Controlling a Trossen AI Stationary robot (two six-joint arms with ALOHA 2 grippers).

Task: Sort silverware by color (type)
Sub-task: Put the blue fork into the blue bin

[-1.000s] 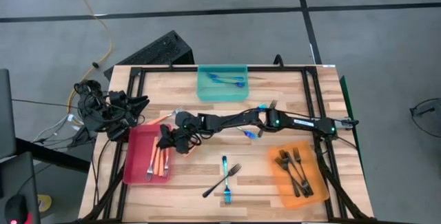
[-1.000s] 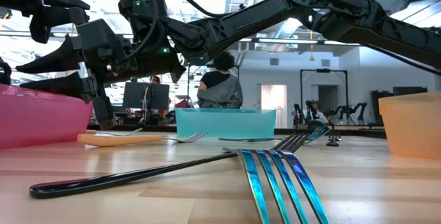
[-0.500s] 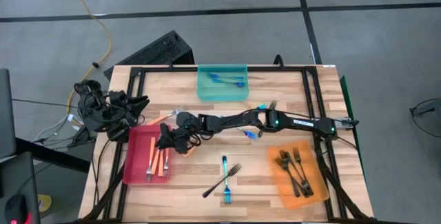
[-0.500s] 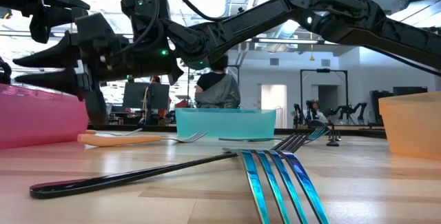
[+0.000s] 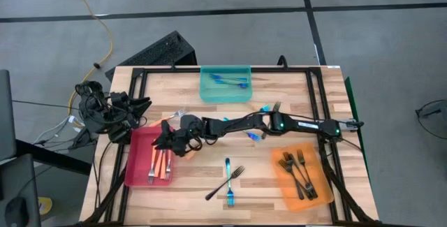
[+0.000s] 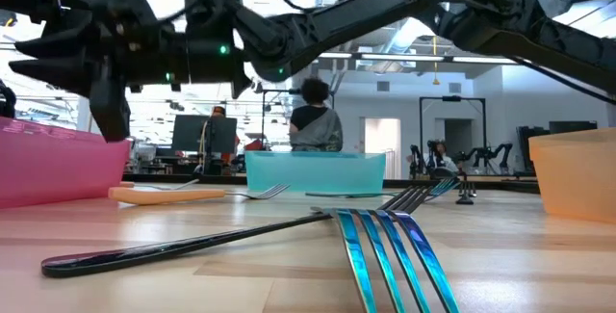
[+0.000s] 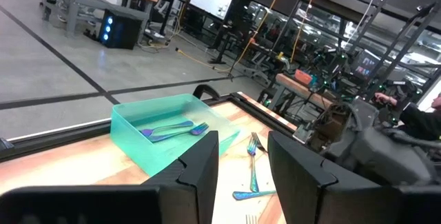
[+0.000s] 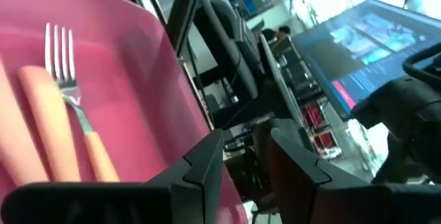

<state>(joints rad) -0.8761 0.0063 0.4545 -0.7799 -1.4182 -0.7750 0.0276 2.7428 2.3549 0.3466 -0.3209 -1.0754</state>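
My right gripper (image 5: 163, 135) reaches level across the table and hangs open above the far end of the red tray (image 5: 139, 173), with nothing between its fingers (image 8: 246, 136). Orange-handled forks (image 5: 160, 164) lie flat in that tray; one shows in the right wrist view (image 8: 69, 110). Blue forks (image 5: 230, 80) lie in the teal tray (image 5: 207, 91). Dark forks (image 5: 299, 173) lie in the orange tray (image 5: 279, 185). Loose on the wood lie a blue fork (image 5: 228, 182), a dark fork (image 5: 222, 185) crossing it, another blue fork (image 5: 254, 135) and an orange-handled fork (image 5: 174, 117). My left gripper (image 7: 242, 141) waits open at the table's left edge.
A black metal frame (image 5: 209, 69) runs around the table top. Cables and my folded left arm (image 5: 112, 112) crowd the left edge. One more fork (image 5: 271, 107) lies beside my right arm. Bare wood shows between the red and orange trays near the front edge.
My right gripper has risen over the red tray's far end and rolled about its own pointing line, drifting a little toward the table's far edge. Its fingers have stayed apart. The forks and trays have not moved.
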